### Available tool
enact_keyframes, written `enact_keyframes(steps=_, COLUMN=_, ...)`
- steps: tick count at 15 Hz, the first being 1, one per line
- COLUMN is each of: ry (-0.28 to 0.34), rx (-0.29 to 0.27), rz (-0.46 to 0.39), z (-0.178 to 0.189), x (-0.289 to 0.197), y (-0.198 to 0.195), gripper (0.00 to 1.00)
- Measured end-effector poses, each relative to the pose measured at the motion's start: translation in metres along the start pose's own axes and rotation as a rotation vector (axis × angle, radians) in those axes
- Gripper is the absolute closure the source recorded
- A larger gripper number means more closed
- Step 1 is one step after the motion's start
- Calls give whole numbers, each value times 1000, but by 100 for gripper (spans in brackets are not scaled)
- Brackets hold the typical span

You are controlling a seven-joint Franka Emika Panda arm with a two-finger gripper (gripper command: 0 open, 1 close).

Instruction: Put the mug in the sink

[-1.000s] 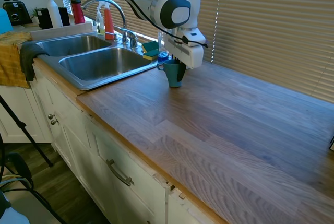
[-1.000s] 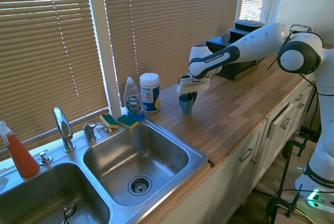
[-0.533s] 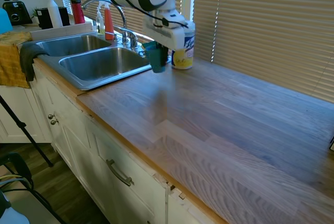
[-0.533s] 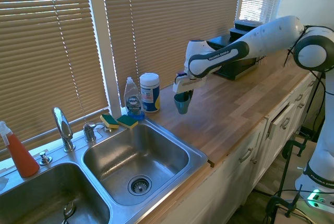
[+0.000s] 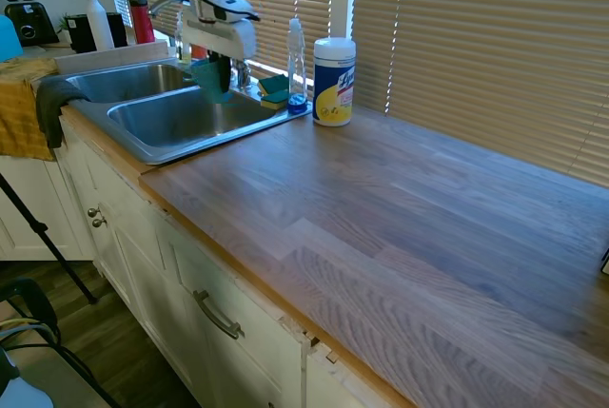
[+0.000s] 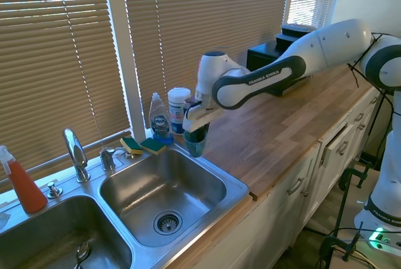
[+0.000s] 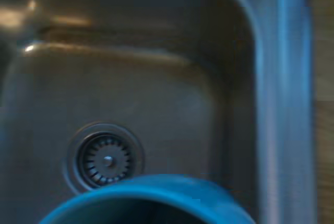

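The fingers [image 6: 195, 136] are clamped on the mug [image 6: 195, 142], held above the sink [image 6: 164, 189] basin nearest the tabletop [image 5: 400, 227]. The arm reads "FRANKA EMIKA".

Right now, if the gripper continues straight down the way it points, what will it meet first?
Probably the bare steel floor of the sink basin, near the drain. The gripper holds the mug above that basin, and nothing shows beneath it, though the exact depth is unclear.
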State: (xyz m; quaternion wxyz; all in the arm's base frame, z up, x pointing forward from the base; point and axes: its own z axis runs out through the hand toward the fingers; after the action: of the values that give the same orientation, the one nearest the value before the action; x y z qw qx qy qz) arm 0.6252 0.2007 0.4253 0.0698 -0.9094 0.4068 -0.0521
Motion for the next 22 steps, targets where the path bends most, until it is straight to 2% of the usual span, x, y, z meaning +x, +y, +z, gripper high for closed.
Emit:
enact_keyframes(steps=4, ry=-43, rx=-8, rz=-67, z=43, x=-37, y=-63, gripper=100)
enact_keyframes(steps=8, ry=-68, rx=-10, rz=-100, z=83, x=-22, y=-104, gripper=100)
enact_keyframes(steps=11, ry=-59, rx=-10, rz=-88, z=96, x=-8, y=-107, gripper=100)
enact_keyframes(steps=15, ry=-83, rx=35, rz=-61, z=155, x=6, y=-110, gripper=100)
enact_keyframes(steps=19, ry=-119, rx=39, rz=-26, z=222, x=7, y=-105, gripper=100)
enact_keyframes(steps=22, ry=-120, rx=48, rz=5, z=248, x=13, y=-101, gripper=100)
